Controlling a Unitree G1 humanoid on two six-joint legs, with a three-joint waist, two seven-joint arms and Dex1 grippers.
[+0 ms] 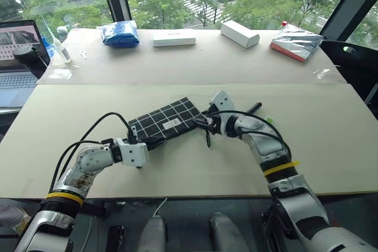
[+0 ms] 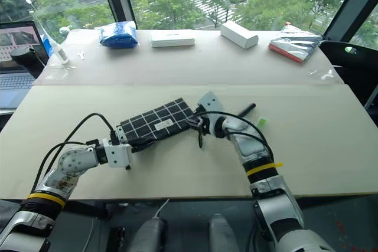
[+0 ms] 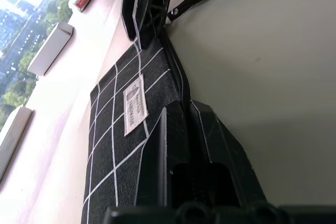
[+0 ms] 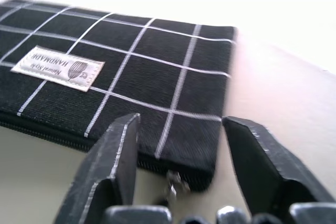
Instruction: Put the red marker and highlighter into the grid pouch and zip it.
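The grid pouch [image 1: 167, 120], black with white lines and a small white label, is held up above the table between my two arms. My left gripper [image 1: 139, 138] is shut on its near left corner, along the zipper edge [image 3: 181, 111]. My right gripper [image 4: 181, 121] is open at the pouch's right end, its fingers on either side of the corner with the zipper pull [image 4: 172, 183]. The black pull strap [image 1: 207, 138] hangs loose below it. Behind my right wrist lie the red marker [image 1: 254, 108], only its dark barrel showing, and the green highlighter [image 1: 269, 120].
Along the far edge of the table are a blue bag [image 1: 120, 33], two white boxes [image 1: 173, 38] [image 1: 240, 33] and a silver and red packet [image 1: 296, 44]. A laptop [image 1: 18, 57] and a small bottle [image 1: 61, 48] are at the far left.
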